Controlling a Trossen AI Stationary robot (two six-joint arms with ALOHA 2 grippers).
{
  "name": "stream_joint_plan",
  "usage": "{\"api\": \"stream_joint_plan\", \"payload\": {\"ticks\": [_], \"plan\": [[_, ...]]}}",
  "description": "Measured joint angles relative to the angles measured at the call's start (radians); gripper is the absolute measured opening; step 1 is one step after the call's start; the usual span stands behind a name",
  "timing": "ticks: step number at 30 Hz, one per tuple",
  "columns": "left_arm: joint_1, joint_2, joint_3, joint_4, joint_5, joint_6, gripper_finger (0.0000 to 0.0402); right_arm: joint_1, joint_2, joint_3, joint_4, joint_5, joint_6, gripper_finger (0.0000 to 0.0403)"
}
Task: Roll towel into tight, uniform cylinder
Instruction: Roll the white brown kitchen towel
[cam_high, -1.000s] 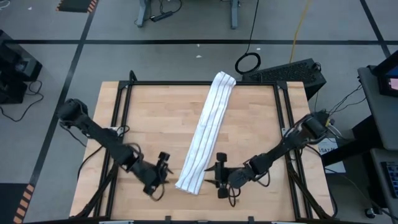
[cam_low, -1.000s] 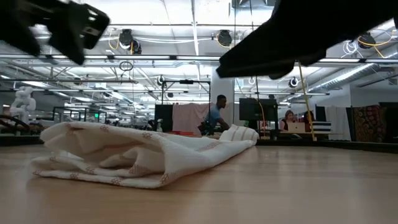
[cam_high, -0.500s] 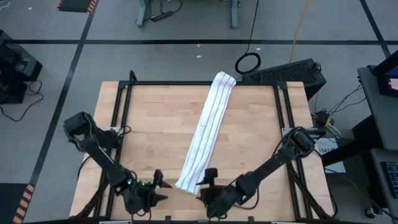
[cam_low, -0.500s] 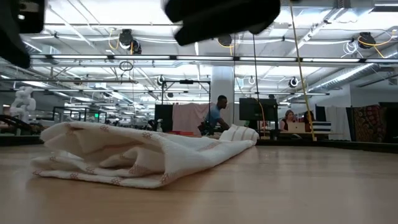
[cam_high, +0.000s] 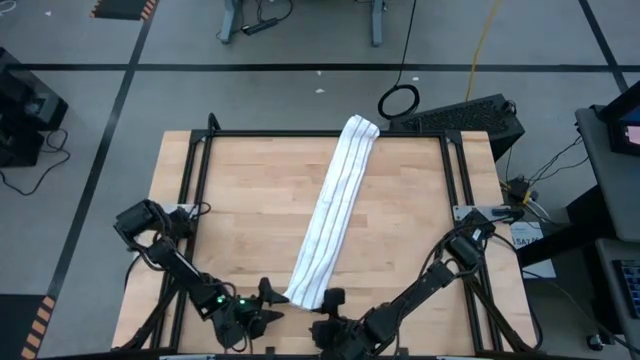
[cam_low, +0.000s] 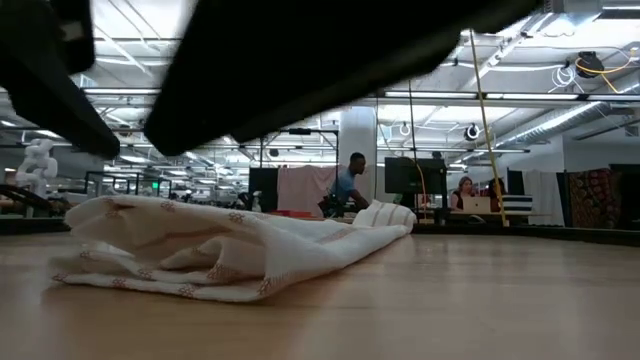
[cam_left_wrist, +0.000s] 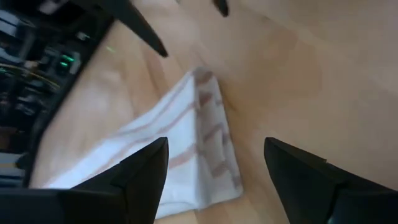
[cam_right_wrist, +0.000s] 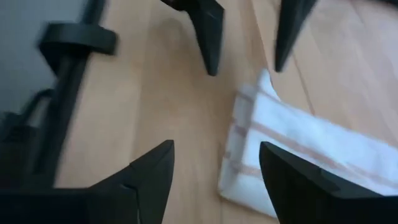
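The left hand (cam_high: 268, 300) hovers with fingers parted, gripping nothing, at about 8 o'clock of the towel's near end. The right hand (cam_high: 333, 302), also spread and empty, sits at 4 o'clock of that end. The striped towel (cam_high: 332, 213), folded into a long strip, lies diagonally across the bench (cam_high: 240, 200) toward 12 o'clock.
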Motion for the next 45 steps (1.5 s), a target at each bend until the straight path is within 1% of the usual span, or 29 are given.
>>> {"api": "stream_joint_plan", "payload": {"ticks": [2,4,6,10,15,18,21,33,36,41,45], "plan": [[0.023,0.001,0.000,-0.007,0.059,-0.001,0.0270,-0.008,0.000,0.000,-0.030,-0.004,0.046,0.0219],[0.046,0.001,0.000,-0.014,0.128,-0.002,0.0270,-0.013,-0.006,0.000,-0.058,-0.004,0.058,0.0215],[0.060,0.001,0.000,-0.027,0.161,0.006,0.0270,-0.013,-0.016,0.000,-0.080,-0.014,0.057,0.0213],[0.066,0.001,0.000,-0.027,0.172,0.078,0.0270,-0.009,-0.046,0.000,-0.134,-0.056,0.064,0.0213],[0.071,0.000,0.000,-0.032,0.189,0.075,0.0270,-0.008,-0.072,0.000,-0.172,-0.083,0.064,0.0213],[0.071,-0.001,0.000,-0.035,0.191,0.075,0.0270,0.004,-0.076,0.000,-0.171,-0.084,0.020,0.0213],[0.071,-0.002,0.000,-0.054,0.193,0.073,0.0270,0.018,-0.070,0.000,-0.188,-0.107,0.000,0.0213],[0.083,-0.019,0.000,-0.086,0.201,0.079,0.0269,0.043,-0.068,0.000,-0.297,-0.100,0.065,0.0213],[0.109,-0.036,0.003,-0.129,0.218,0.100,0.0269,0.040,-0.068,0.000,-0.297,-0.099,0.059,0.0213],[0.147,-0.055,0.048,-0.258,0.277,0.111,0.0269,0.034,-0.068,0.000,-0.297,-0.101,0.060,0.0213],[0.154,-0.060,0.056,-0.294,0.314,0.155,0.0255,0.034,-0.068,0.000,-0.297,-0.100,0.066,0.0213]]}}
